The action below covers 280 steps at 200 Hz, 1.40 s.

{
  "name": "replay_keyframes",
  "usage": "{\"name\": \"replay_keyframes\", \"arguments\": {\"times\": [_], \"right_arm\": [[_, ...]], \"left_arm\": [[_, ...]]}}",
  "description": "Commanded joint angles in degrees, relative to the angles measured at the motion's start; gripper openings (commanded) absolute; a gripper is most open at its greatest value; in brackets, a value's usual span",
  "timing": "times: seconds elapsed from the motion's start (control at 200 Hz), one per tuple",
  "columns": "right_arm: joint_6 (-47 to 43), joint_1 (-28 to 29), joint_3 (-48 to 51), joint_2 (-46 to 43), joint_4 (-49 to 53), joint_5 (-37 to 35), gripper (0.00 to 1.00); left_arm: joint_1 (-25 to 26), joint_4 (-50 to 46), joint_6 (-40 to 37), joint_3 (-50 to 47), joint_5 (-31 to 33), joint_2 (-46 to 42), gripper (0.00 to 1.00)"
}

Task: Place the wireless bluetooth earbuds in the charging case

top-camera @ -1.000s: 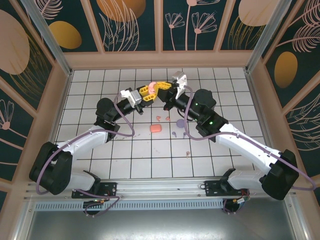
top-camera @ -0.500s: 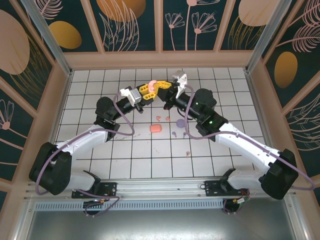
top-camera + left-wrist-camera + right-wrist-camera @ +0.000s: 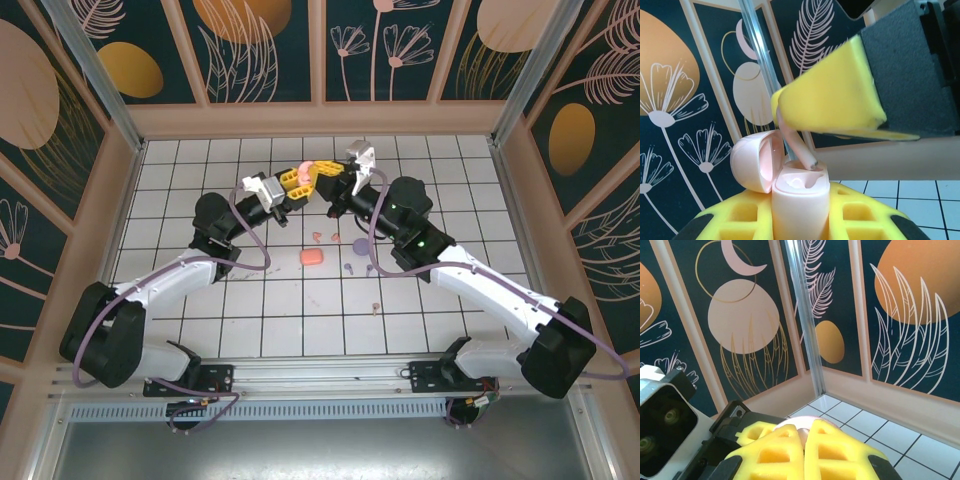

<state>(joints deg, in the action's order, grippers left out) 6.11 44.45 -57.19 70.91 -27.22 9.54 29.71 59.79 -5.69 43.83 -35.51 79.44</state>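
Note:
My left gripper (image 3: 800, 212) is shut on a pale pink charging case (image 3: 799, 197), held upright with its lid (image 3: 751, 161) swung open to the left. Just above it, my right gripper's yellow fingers (image 3: 835, 100) pinch a pale pink earbud (image 3: 794, 142). The earbud's stem tip rests at the rim of a socket in the case. From above, the left gripper (image 3: 296, 179) and right gripper (image 3: 323, 172) meet over the far middle of the table. In the right wrist view the right gripper (image 3: 804, 440) is shut, with pale pink showing between its pads.
On the white grid table (image 3: 200, 300) lie a coral-red case (image 3: 312, 257), a purple case (image 3: 358, 247), small buds (image 3: 318, 237), a purple bud (image 3: 349, 268) and one more bud (image 3: 376, 307). Wooden walls (image 3: 320, 118) ring the table.
Almost nothing: both grippers stay together at the case, and the left wrist has shifted very slightly.

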Motion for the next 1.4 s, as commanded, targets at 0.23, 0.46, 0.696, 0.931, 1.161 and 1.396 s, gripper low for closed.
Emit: {"name": "replay_keyframes", "arguments": {"times": [0.23, 0.46, 0.696, 0.931, 1.161, 1.396], "right_arm": [[0.5, 0.1, 0.2, -1.3, -3.1, 1.8, 0.00], [0.8, 0.1, 1.8, -1.1, -3.4, 1.1, 0.00], [1.1, -0.1, 3.0, -0.8, -3.4, 0.5, 0.00], [0.8, -0.5, 3.2, -0.2, -3.1, 0.7, 0.00], [-1.0, -0.5, 4.7, -0.8, -1.3, 0.9, 0.00], [-2.8, -0.5, 5.4, -1.3, 0.3, 0.8, 0.00]], "left_arm": [[0.8, 0.8, 0.6, 1.5, -1.2, 0.8, 0.00], [0.9, 0.9, 0.6, 1.6, -1.1, 0.3, 0.00], [0.9, 1.0, 0.8, 2.1, -1.4, -0.2, 0.00], [0.9, 1.6, 1.8, 2.2, -1.7, -0.9, 0.00], [0.9, 4.6, 5.2, 2.6, -1.5, -1.6, 0.00], [0.9, 6.3, 7.7, 3.3, -1.3, -2.2, 0.00]]}}
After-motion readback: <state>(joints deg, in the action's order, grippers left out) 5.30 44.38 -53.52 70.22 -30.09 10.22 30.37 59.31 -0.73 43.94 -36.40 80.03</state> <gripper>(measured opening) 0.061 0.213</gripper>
